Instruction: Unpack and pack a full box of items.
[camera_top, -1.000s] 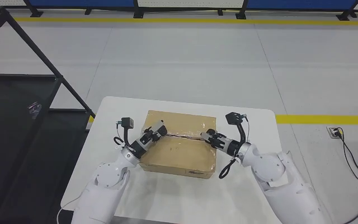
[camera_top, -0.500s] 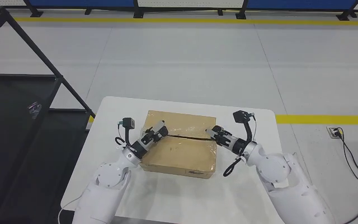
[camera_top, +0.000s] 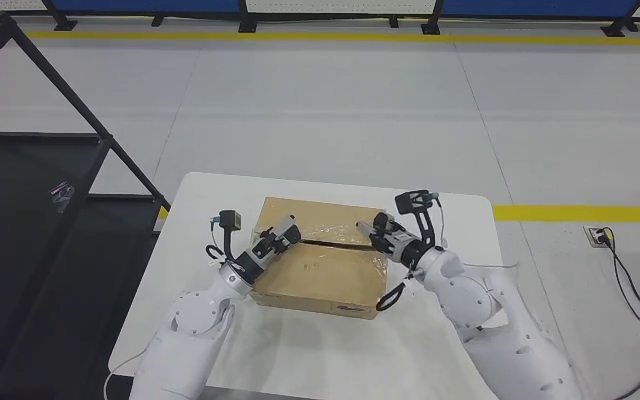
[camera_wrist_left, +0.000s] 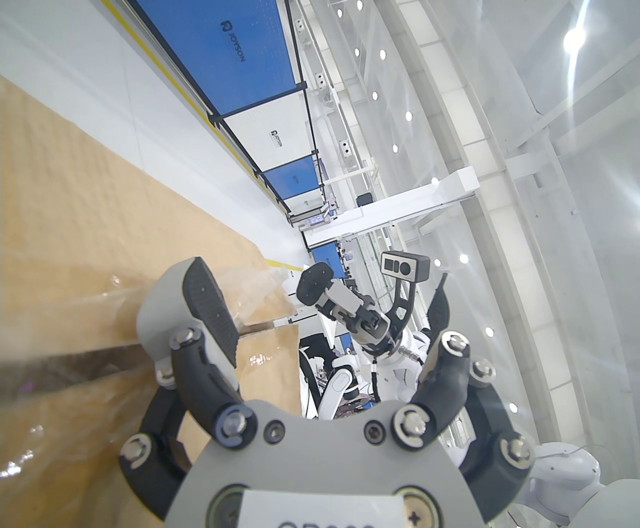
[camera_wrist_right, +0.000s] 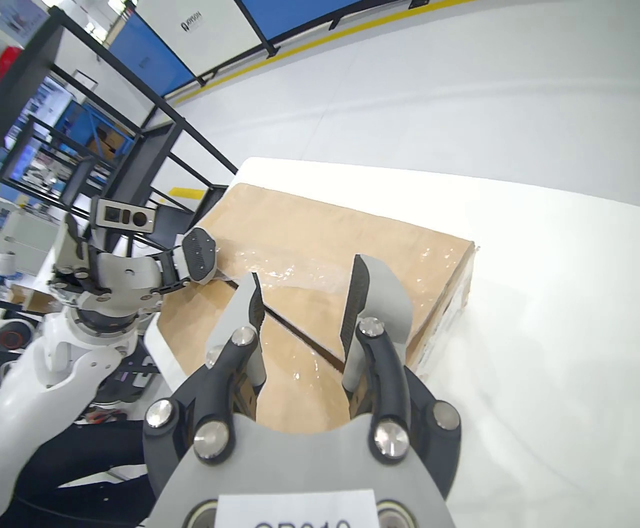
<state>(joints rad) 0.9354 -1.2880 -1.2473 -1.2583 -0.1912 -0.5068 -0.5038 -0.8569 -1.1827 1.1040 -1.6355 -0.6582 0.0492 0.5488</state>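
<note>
A closed cardboard box (camera_top: 320, 270) sits in the middle of the white table (camera_top: 440, 345). Clear tape (camera_wrist_right: 300, 272) runs along its top seam (camera_top: 330, 243) and looks crinkled and partly lifted. My left gripper (camera_top: 283, 233) is at the seam's left end, open, with one pad (camera_wrist_left: 200, 300) resting against the box top (camera_wrist_left: 75, 200). My right gripper (camera_top: 378, 228) hangs open over the seam's right end. In the right wrist view its fingers (camera_wrist_right: 305, 295) straddle the seam above the box (camera_wrist_right: 325, 220), with nothing held. That view has the left gripper's pad (camera_wrist_right: 197, 257) at the far end.
A black metal rack (camera_top: 60, 200) stands just left of the table. Bare table surface lies in front of the box and to its right (camera_wrist_right: 550, 300). A yellow line (camera_top: 570, 213) marks the floor beyond the table's right side.
My right gripper drew back off the seam's right end, then swung in again slightly farther back over the box top. The left gripper has barely shifted.
</note>
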